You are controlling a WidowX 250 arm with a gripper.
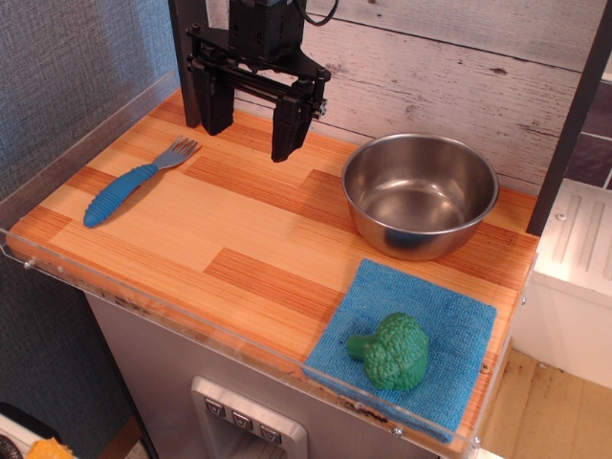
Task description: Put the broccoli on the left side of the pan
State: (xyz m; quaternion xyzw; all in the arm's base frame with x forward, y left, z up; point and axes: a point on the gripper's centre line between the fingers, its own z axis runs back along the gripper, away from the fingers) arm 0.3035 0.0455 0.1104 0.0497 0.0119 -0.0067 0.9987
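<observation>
The broccoli [393, 351] is a dark-green toy floret lying on its side on a blue cloth [406, 344] at the table's front right, stem pointing left. The pan [420, 194] is a round shiny steel bowl standing empty at the back right, just behind the cloth. My gripper [251, 129] hangs at the back left of the table, fingers pointing down and spread wide, open and empty. It is far from the broccoli and to the left of the pan.
A blue-handled fork [134, 182] lies on the wooden table top [239, 239] at the left. A clear acrylic rim [191, 320] edges the table's front and left. A plank wall stands behind; a white unit [579, 277] stands at the right.
</observation>
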